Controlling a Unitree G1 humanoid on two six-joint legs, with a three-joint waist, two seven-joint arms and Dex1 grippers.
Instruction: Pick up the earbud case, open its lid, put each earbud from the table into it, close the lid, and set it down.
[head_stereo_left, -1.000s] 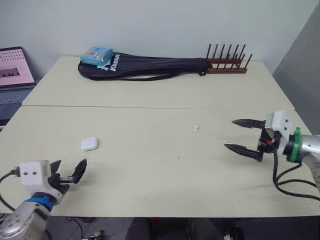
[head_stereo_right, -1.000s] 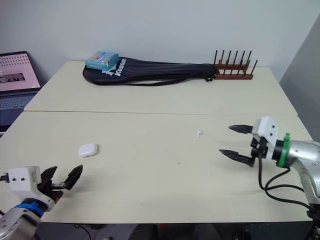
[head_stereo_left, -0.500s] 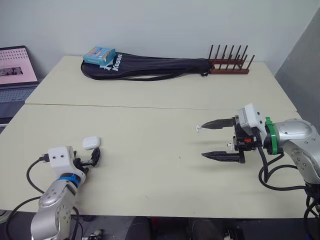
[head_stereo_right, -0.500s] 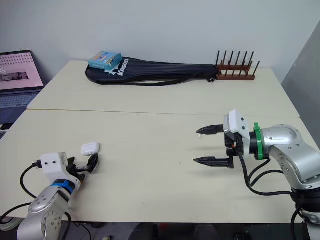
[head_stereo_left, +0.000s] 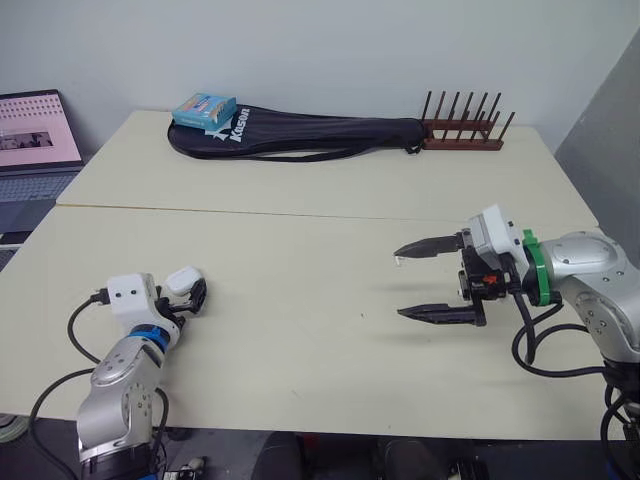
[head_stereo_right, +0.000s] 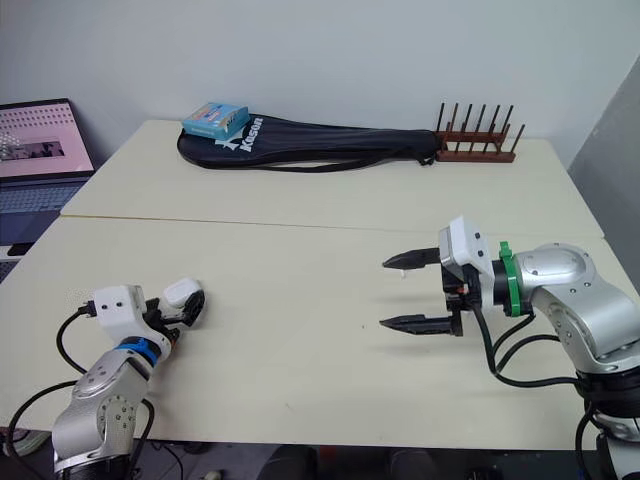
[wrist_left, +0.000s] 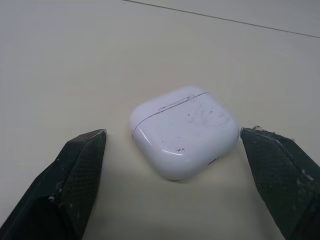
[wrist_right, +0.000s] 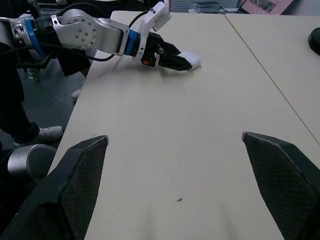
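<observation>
At the near left of the table (head_stereo_left: 300, 200), earbud case (wrist_left: 184, 131), lid shut, lying unclamped between the spread fingers of the left gripper (wrist_left: 172, 137). On the right, right gripper (head_stereo_left: 400, 282) held level, splayed wide, grasping nothing.

Earbud case (wrist_left: 184, 131): white, glossy, a rounded square with light scuffs and specks on top. Lid is shut and the seam line is visible near one edge. It lies flat on its broad face on the near table (head_stereo_left: 300, 330), toward the table's 9 o'clock side, turned a bit askew to the table edge. One earbud (head_stereo_left: 397, 261): a tiny white piece lying loose on the same table, at roughly 3 o'clock from the case and well apart from it, just right of the table's middle. Too small to tell its orientation.
</observation>
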